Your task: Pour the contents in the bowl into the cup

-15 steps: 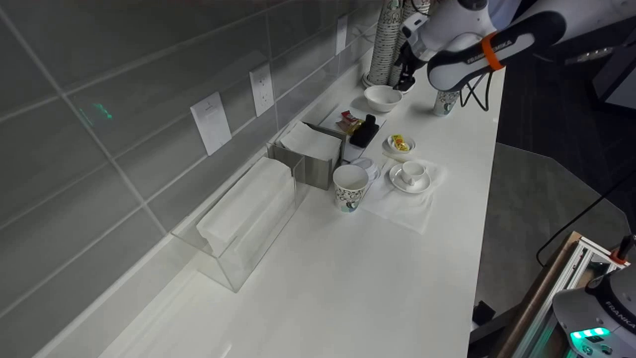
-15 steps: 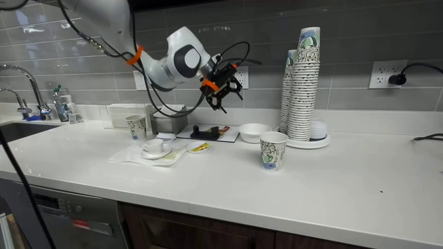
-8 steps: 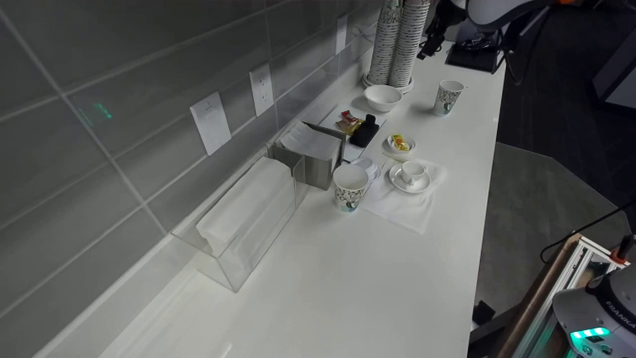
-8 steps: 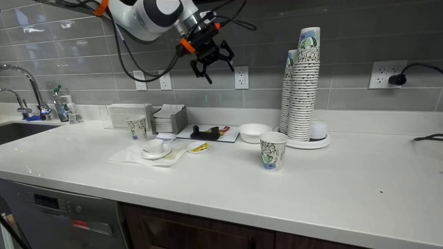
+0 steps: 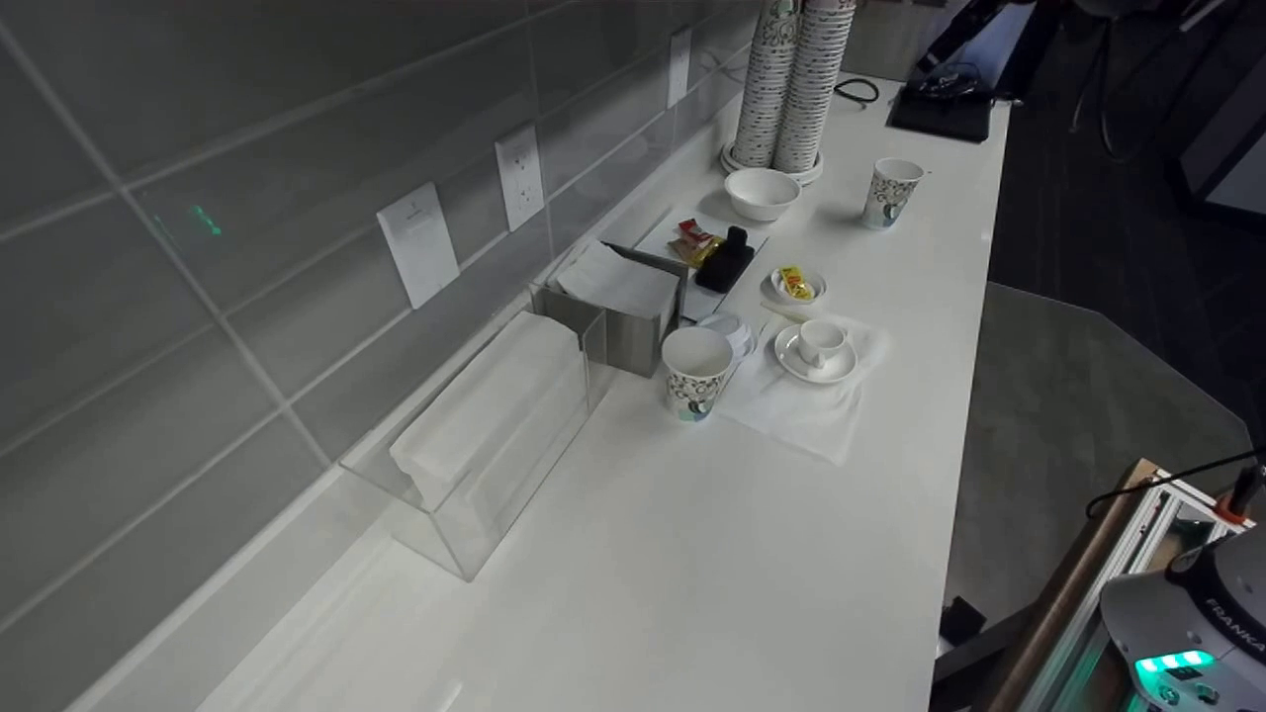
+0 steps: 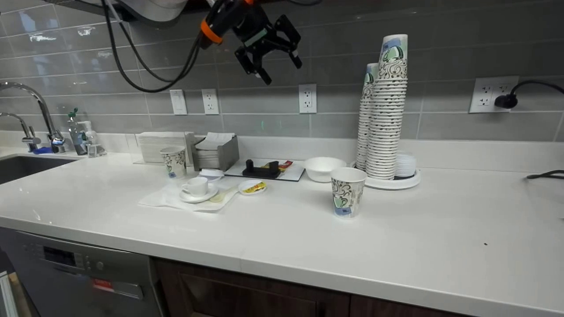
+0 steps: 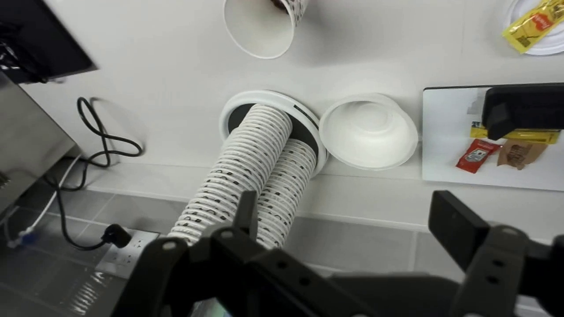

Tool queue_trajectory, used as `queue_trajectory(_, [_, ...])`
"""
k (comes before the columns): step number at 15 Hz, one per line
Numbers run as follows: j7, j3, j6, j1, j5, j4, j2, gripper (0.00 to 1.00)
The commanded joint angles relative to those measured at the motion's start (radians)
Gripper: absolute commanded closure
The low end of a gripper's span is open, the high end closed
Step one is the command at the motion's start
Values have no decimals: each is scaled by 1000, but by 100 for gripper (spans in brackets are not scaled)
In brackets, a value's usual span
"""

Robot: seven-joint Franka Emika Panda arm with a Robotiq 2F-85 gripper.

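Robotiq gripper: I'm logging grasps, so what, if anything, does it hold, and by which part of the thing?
Nothing is held: the Robotiq gripper hangs in the air, jaws apart, nothing between them. The white bowl stands on the counter, ungripped.

The white arm [image 6: 155, 9] has looping black cables [image 6: 150, 90], an orange band [image 6: 210, 31] and a blocky black claw [image 6: 282, 71].

Near the white worktop's [image 6: 410, 246] back edge stand a grey metal box [image 6: 231, 156] of white paper napkins [image 6: 215, 141] and, on a round white-rimmed tray [image 6: 390, 185], two tall patterned white paper-cup stacks [image 6: 387, 132]. A silver-fronted dishwasher [image 6: 83, 277] sits beneath the front edge.
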Motion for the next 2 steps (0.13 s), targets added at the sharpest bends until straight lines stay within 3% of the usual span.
queue_trajectory(1, [-1,-7,-3,6,-1,1,-4,0])
queue_trajectory(2, [-1,-6,-3,8,-1,1,-1,0])
